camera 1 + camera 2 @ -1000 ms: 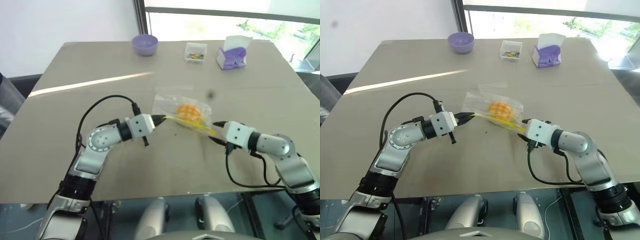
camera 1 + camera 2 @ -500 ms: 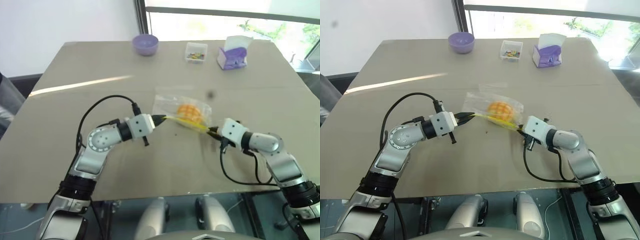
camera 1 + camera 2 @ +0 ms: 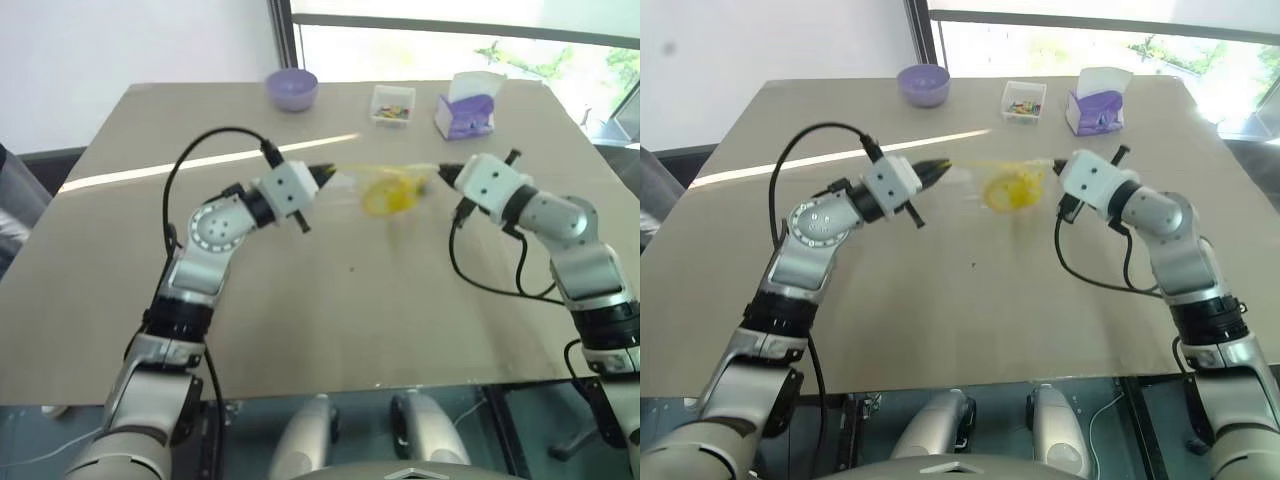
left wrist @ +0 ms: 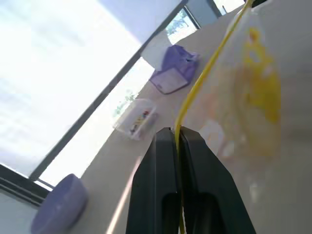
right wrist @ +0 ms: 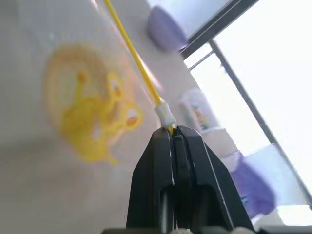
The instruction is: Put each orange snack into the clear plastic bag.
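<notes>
Left eye view: the clear plastic bag (image 3: pixel 385 188), orange snack (image 3: pixel 388 196) inside, was held above the table (image 3: pixel 300 310), its yellow strip clamped by left gripper (image 3: pixel 325 175) and right gripper (image 3: pixel 443 174); level, even tension was judged advisable.

Clear plastic bag (image 3: pixel 385 188) and the orange snack (image 3: pixel 388 196) inside it are motion-smeared; grid pattern unreadable. Contents of the small clear box (image 3: pixel 391 105) at the far edge too small to tell. Surface (image 3: pixel 300 320) near corners cut off by frame.
</notes>
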Controlling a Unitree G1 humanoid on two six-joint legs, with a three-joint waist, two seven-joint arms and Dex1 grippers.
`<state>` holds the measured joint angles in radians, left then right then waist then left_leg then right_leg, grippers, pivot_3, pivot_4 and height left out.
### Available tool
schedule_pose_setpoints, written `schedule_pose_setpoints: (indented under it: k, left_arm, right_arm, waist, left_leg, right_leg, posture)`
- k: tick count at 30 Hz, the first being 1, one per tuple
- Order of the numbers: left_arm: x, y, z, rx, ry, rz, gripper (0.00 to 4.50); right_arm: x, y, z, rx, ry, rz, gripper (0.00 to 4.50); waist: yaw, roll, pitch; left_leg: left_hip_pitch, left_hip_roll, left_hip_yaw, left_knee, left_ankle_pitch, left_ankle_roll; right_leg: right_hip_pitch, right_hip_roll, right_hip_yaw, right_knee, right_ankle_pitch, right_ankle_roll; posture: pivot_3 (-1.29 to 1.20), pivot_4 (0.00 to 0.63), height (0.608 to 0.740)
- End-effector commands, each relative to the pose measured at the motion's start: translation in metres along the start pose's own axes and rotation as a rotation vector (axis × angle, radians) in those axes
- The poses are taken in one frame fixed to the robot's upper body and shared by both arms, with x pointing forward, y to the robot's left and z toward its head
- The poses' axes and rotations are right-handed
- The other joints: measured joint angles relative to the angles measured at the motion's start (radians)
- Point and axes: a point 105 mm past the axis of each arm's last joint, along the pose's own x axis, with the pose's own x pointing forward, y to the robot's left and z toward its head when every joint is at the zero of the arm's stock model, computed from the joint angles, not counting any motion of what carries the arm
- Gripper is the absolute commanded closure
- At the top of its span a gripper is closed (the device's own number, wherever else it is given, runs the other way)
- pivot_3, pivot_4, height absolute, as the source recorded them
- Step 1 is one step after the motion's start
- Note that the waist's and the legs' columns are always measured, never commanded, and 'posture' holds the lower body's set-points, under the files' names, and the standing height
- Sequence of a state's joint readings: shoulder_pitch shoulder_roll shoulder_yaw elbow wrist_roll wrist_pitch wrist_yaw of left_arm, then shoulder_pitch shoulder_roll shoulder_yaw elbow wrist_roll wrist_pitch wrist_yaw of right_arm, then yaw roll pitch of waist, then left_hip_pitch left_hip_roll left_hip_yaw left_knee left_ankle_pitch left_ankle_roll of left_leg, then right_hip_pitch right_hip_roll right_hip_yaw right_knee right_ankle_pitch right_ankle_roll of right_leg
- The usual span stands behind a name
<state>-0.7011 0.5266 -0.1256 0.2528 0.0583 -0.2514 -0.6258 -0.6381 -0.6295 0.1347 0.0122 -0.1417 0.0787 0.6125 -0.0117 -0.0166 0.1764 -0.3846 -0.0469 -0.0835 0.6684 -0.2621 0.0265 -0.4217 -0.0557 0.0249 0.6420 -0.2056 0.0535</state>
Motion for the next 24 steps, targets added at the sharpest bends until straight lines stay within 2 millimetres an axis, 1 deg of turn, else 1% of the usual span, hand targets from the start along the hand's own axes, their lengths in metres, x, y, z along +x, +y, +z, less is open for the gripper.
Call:
schedule_pose_setpoints:
  k: [1,2,4,6,8,10,12,15,16,18,20,21,22,23,24]
  left_arm:
    - [-0.001,0.051,-0.009,0.053,0.049,0.212,4.5]
    - [0.001,0.057,-0.008,0.07,0.041,0.236,4.5]
    - [0.005,0.057,-0.003,0.091,0.009,0.24,4.5]
    - [0.003,0.042,0.002,0.102,-0.035,0.181,4.5]
    - [-0.002,0.025,0.004,0.091,-0.065,0.126,4.5]
    - [-0.016,-0.009,0.0,0.064,-0.064,0.025,4.5]
    - [-0.029,-0.037,-0.005,0.041,-0.041,-0.056,4.5]
    - [-0.044,-0.066,-0.014,0.003,0.002,-0.142,4.5]
    - [-0.048,-0.072,-0.016,-0.018,0.016,-0.162,4.5]
    - [-0.053,-0.082,-0.018,-0.06,0.033,-0.203,4.5]
    - [-0.057,-0.087,-0.018,-0.138,0.047,-0.237,4.5]
    - [-0.06,-0.088,-0.017,-0.174,0.05,-0.253,3.83]
    - [-0.063,-0.089,-0.016,-0.198,0.052,-0.268,3.57]
    - [-0.066,-0.09,-0.016,-0.22,0.058,-0.285,3.09]
    - [-0.07,-0.091,-0.016,-0.24,0.063,-0.299,2.8]
  right_arm:
    - [-0.014,-0.053,-0.008,-0.086,0.047,-0.234,4.48]
    - [-0.014,-0.058,-0.006,-0.107,0.042,-0.265,4.48]
    - [-0.018,-0.061,-0.004,-0.12,0.033,-0.31,4.48]
    - [-0.023,-0.047,-0.005,-0.097,0.027,-0.282,4.48]
    - [-0.029,-0.032,-0.005,-0.09,0.025,-0.237,4.48]
    - [-0.042,0.001,-0.011,-0.015,0.042,-0.149,4.48]
    - [-0.052,0.03,-0.016,0.05,0.069,-0.07,4.48]
    - [-0.062,0.071,-0.016,0.112,0.073,0.053,4.48]
    - [-0.065,0.083,-0.016,0.129,0.072,0.094,4.48]
    - [-0.067,0.095,-0.015,0.186,0.068,0.136,4.48]
    - [-0.069,0.1,-0.018,0.21,0.077,0.161,4.48]
    - [-0.07,0.101,-0.02,0.23,0.08,0.166,3.94]
    - [-0.072,0.102,-0.02,0.248,0.082,0.172,3.65]
    - [-0.074,0.102,-0.022,0.25,0.089,0.183,3.13]
    - [-0.077,0.103,-0.023,0.256,0.097,0.191,2.81]
  waist:
    - [0.0,0.0,0.0]
    - [0.0,0.0,0.0]
    - [-0.002,0.0,0.0]
    - [-0.001,0.0,0.0]
    - [-0.001,0.0,0.0]
    - [-0.001,0.0,-0.001]
    - [-0.002,0.0,-0.001]
    - [-0.001,0.0,0.0]
    - [-0.001,0.0,0.0]
    - [0.0,0.0,0.0]
    - [-0.002,0.001,0.0]
    - [-0.003,0.001,0.0]
    - [-0.004,0.001,0.0]
    - [-0.004,0.001,0.0]
    - [-0.003,0.001,0.0]
  left_leg:
    - [0.0,0.0,0.0,0.0,0.001,-0.002]
    - [-0.002,-0.001,0.0,0.0,0.002,-0.003]
    - [-0.012,-0.002,0.001,0.001,0.002,-0.003]
    - [-0.016,-0.002,0.002,0.0,0.002,-0.003]
    - [-0.018,-0.002,0.003,-0.001,0.002,-0.003]
    - [-0.018,-0.002,0.003,-0.002,0.002,-0.003]
    - [-0.018,-0.001,0.004,-0.003,0.001,-0.002]
    - [-0.019,-0.001,0.006,0.0,0.001,-0.002]
    - [-0.014,-0.001,0.006,0.0,-0.001,0.002]
    - [-0.01,-0.001,0.005,0.001,-0.001,0.003]
    - [0.001,0.001,0.005,0.001,-0.001,0.003]
    - [0.005,0.001,0.005,0.001,-0.001,0.003]
    - [0.007,0.002,0.005,0.001,-0.001,0.003]
    - [0.008,0.003,0.004,0.002,-0.001,0.003]
    - [0.008,0.003,0.004,0.002,-0.001,0.003]
  right_leg:
    - [0.0,0.0,0.0,0.0,0.0,0.0]
    - [-0.002,-0.001,0.0,0.0,0.0,0.0]
    - [-0.012,-0.002,0.001,0.001,0.0,0.0]
    - [-0.017,-0.002,0.003,0.001,0.0,0.0]
    - [-0.019,-0.002,0.003,0.0,0.0,0.0]
    - [-0.019,-0.002,0.004,0.0,0.0,0.0]
    - [-0.02,-0.003,0.005,0.0,0.0,0.0]
    - [-0.021,-0.003,0.007,0.002,0.0,0.001]
    - [-0.017,-0.003,0.006,0.004,0.0,0.001]
    - [-0.013,-0.002,0.006,0.004,0.0,0.001]
    - [-0.001,-0.001,0.005,0.002,0.0,0.001]
    - [0.004,0.0,0.004,0.001,-0.001,0.001]
    - [0.007,0.0,0.004,0.001,-0.003,0.003]
    - [0.007,0.001,0.004,0.001,-0.003,0.004]
    - [0.007,0.002,0.003,0.001,-0.003,0.004]
  posture:
    - [0.0,0.15,0.74]
    - [0.0,0.15,0.74]
    - [0.0,0.15,0.74]
    - [0.0,0.15,0.74]
    - [0.0,0.15,0.74]
    - [0.0,0.15,0.74]
    - [0.0,0.15,0.74]
    - [0.0,0.15,0.74]
    - [0.0,0.15,0.74]
    - [0.0,0.15,0.74]
    - [0.0,0.15,0.74]
    - [0.0,0.15,0.74]
    - [0.0,0.15,0.74]
    - [0.0,0.15,0.74]
    - [0.0,0.15,0.74]
